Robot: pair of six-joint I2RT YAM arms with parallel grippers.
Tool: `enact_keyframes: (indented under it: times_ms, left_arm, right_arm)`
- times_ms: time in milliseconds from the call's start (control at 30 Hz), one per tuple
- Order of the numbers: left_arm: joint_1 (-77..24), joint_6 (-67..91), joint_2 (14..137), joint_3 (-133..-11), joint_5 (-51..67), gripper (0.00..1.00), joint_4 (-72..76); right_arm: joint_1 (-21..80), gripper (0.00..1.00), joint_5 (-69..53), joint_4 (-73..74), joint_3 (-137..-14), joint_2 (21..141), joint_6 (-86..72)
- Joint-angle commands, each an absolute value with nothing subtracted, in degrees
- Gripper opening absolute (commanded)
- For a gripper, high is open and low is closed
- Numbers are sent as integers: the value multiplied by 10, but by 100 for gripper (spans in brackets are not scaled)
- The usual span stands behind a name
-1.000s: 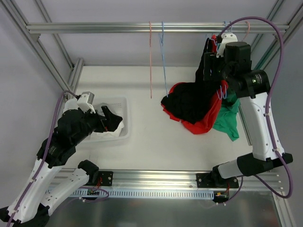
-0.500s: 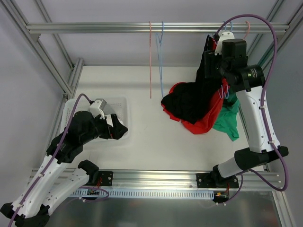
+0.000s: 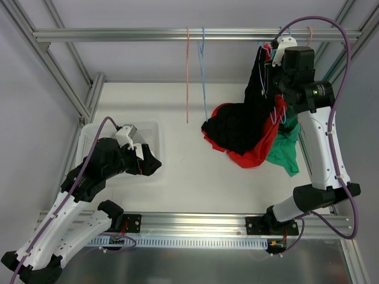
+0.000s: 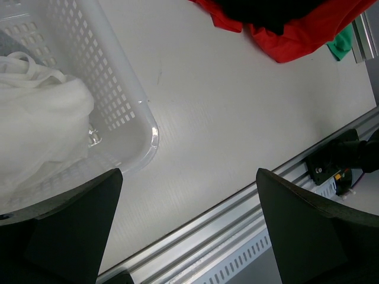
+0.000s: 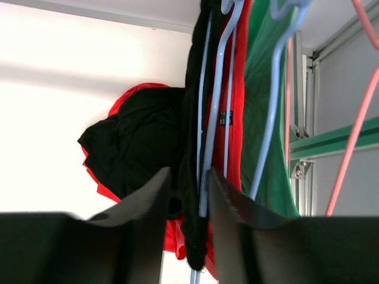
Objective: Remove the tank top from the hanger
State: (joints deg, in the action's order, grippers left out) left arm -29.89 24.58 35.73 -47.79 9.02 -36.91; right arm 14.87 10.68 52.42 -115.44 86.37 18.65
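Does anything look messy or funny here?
Yes. The black top, red top and green top hang at the rail's right end, but their bottoms slump in a crumpled heap on the table instead of hanging straight.

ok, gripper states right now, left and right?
Left gripper: open, holding nothing.
Right gripper: narrowed around the black tank top strap; whether it is clamped cannot be told.

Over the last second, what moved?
The left gripper moved down toward the basket's near right corner, jaws open and empty. The right gripper edged up toward the rail, jaws straddling the black tank top. White garment and table pile unchanged; a hanger by the black top shifted.
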Motion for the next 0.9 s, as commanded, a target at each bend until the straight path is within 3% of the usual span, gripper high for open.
enact_keyframes:
  times_ms: [0, 33, 133, 167, 400, 633, 867]
  left_arm:
    - [-296, 235, 358, -477, 106, 99, -369]
    - [-295, 234, 358, -478, 107, 99, -369]
    - [-296, 234, 363, -476, 108, 99, -368]
    - [-295, 234, 365, -474, 107, 99, -368]
    - [-296, 229, 378, -473, 105, 99, -365]
    - [-296, 229, 378, -468, 104, 99, -362]
    - [-296, 229, 362, -465, 112, 99, -361]
  right_arm:
    - [143, 31, 59, 491, -1165, 881, 186]
    - [142, 30, 58, 490, -1172, 894, 179]
    - [144, 12, 41, 488, -1200, 915, 164]
    - [144, 0, 33, 486, -1204, 919, 160]
    - [158, 0, 12, 441, -1195, 917, 121]
    - [191, 0, -39, 239, -1049, 810, 73]
    - [190, 0, -60, 211, -1017, 780, 62]
